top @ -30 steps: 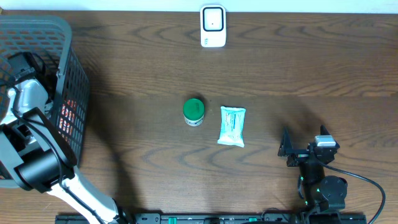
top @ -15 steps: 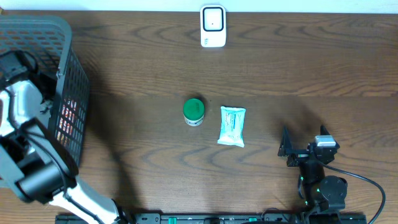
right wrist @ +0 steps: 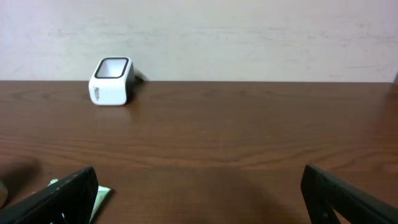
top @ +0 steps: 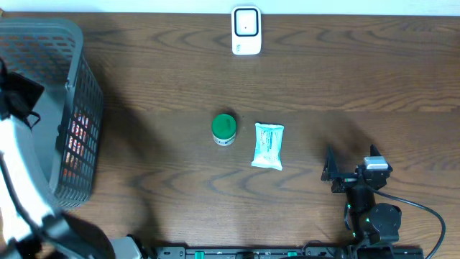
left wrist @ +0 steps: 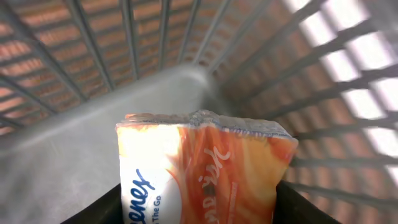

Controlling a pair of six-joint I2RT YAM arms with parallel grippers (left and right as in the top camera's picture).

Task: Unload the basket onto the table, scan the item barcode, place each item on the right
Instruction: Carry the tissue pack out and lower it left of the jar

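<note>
Orange tissue pack [left wrist: 205,168] is inside the grey basket [top: 43,29] at the table's far left, near a corner. Left gripper [left wrist: 199,213] is pinching it, a dark finger on each side. It's off the basket floor. Step: pick, item not presented.

Next: lift clear of the mesh walls, carry to the white scanner [top: 246,30] at the far edge, and turn the barcode toward its window. Barcode not visible here.

Right gripper [right wrist: 198,180] is spread wide, empty, idle near front right.

Dark wood table [top: 359,79]: green-lidded jar [top: 224,128] and white-green packet [top: 269,145] at centre, close together. Plain pale wall [right wrist: 249,37] behind.
</note>
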